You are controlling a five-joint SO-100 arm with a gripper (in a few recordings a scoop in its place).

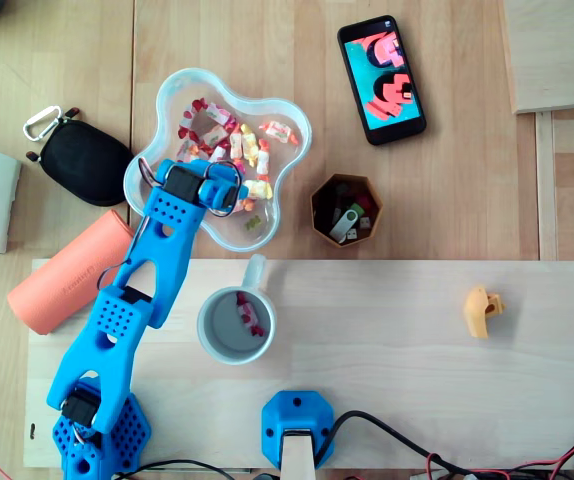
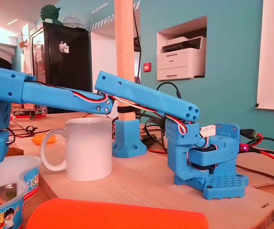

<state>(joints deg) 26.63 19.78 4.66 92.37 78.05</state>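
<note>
Over the lower left lobe of the clear, flower-shaped candy bowl [image 1: 305,140] the blue arm [image 1: 132,300] stretches from its base at 7 o'clock of the board, and its gripper [image 1: 217,192] dips among the wrapped candies [image 1: 229,130]. In the overhead view the wrist motor covers the fingers, and in the fixed view they sink behind the bowl's printed wall [image 2: 13,191], so I cannot tell whether they are spread, closed or already pinching a sweet. The candies lie heaped in the bowl, mostly from its centre toward 12 o'clock, touching one another. A white mug [image 1: 205,330] stands on the wooden board [image 1: 417,380] at 6 o'clock of the bowl, close to it, with one red-and-white candy [image 1: 252,318] at the bottom. A hexagonal wooden cup [image 1: 319,205] of USB sticks [image 1: 345,222] sits at 4 o'clock of the bowl, a phone [image 1: 381,80] at 2 o'clock, a black pouch [image 1: 82,165] at 9 o'clock and an orange roll [image 1: 67,275] at 8 o'clock. By the pose, I judge the step in hand to be the reach into the pile. Any grasp here would call for fingers set astride a single wrapper, clear of its neighbours and of the bowl's rim, and a straight lift.
</note>
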